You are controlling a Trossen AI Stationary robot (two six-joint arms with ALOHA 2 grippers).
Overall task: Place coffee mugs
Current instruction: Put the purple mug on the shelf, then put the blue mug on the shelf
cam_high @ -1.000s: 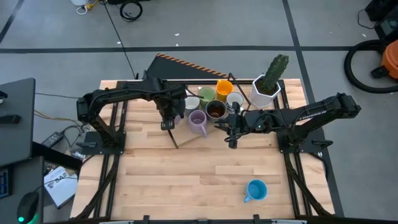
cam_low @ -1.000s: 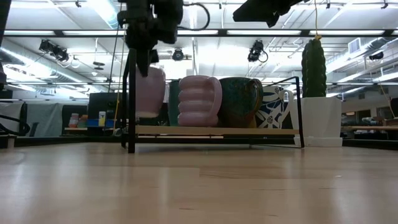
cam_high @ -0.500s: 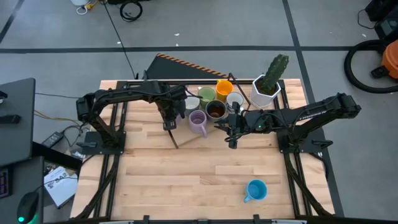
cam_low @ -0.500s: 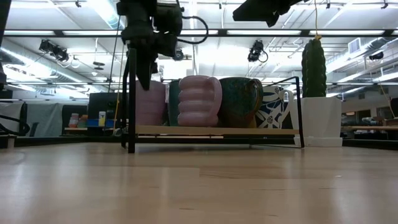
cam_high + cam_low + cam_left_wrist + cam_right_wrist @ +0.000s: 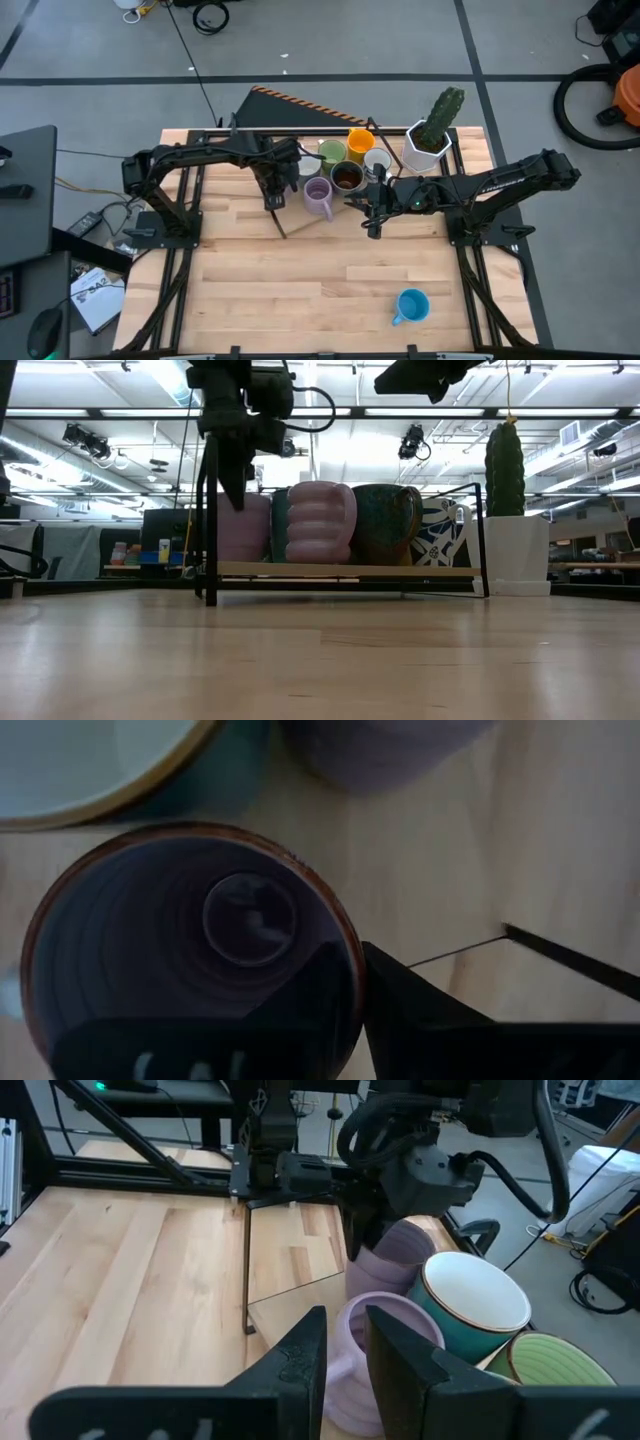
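Mugs are crowding the rack at the far side of my table.

I am seeing the rack point(image 5: 290, 222) standing at the table's point(image 5: 300, 290) far middle, with a cluster of mugs point(image 5: 340, 168) sitting on it, packed side by side and touching. The cactus pot point(image 5: 428, 146) is standing just right of the cluster, at the far right. One lone mug point(image 5: 411, 306) is sitting well apart, near the front right. My left gripper point(image 5: 272, 192) is hanging over the cluster's left end, one finger dipping inside a mug point(image 5: 190, 945). My right gripper point(image 5: 373, 205) is hovering just in front of the cluster's right part.
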